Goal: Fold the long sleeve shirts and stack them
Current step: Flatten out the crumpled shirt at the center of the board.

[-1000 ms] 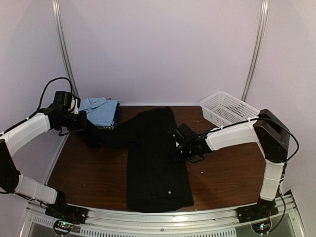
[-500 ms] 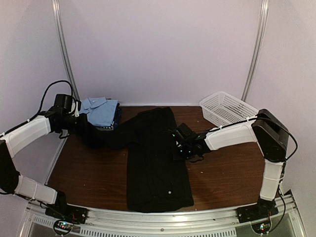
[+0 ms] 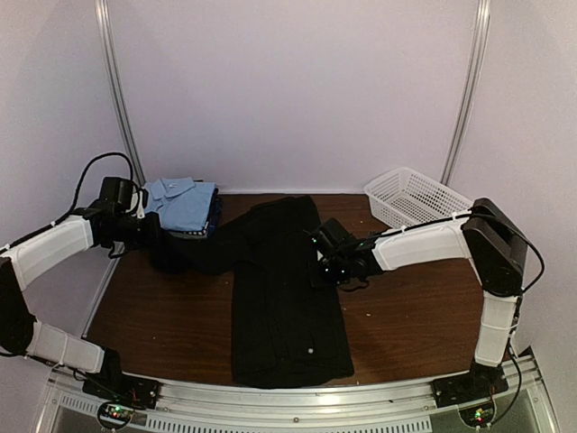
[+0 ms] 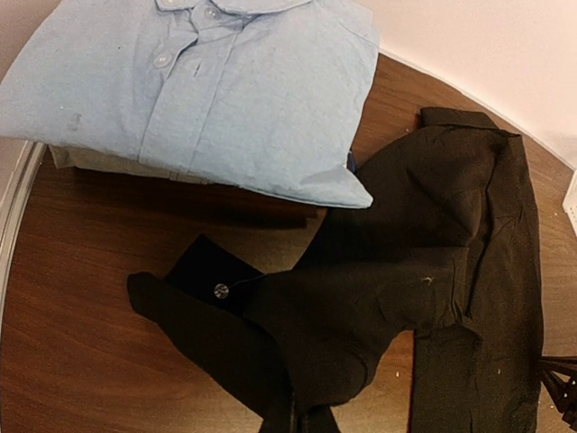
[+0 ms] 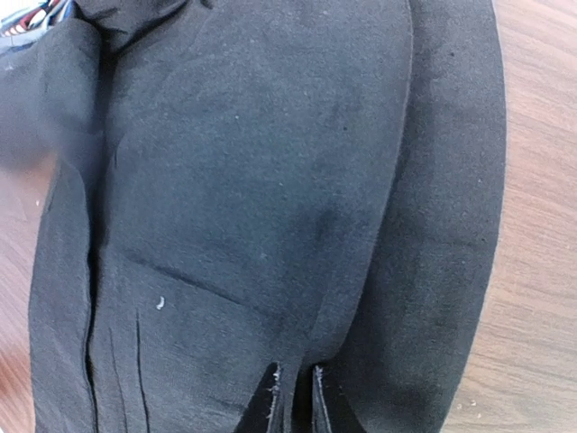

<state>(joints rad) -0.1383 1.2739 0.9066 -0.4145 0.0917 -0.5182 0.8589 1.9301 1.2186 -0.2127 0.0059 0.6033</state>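
Shifted left onto the edge of the black shirt (image 3: 284,307): right gripper (image 5: 293,399), jaws nipped together on its cloth | left gripper (image 3: 153,240) is clamped on the sleeve (image 4: 207,334) | black shirt is laid lengthwise on table (image 3: 406,316) | blue shirt (image 3: 185,203) is stacked far-left.

The black shirt (image 3: 284,307) is soft, matt cloth, finely woven and flecked with pale lint; the blue shirt (image 4: 225,99) is smooth, light woven cloth with small glossy buttons (image 4: 162,60). The table (image 3: 406,316) is dark brown wood grain with a faint sheen; the basket (image 3: 389,211) is white plastic mesh; the arms (image 3: 424,245) have smooth white shells and matt black joints; the near rail (image 3: 297,395) is bare silvery metal.
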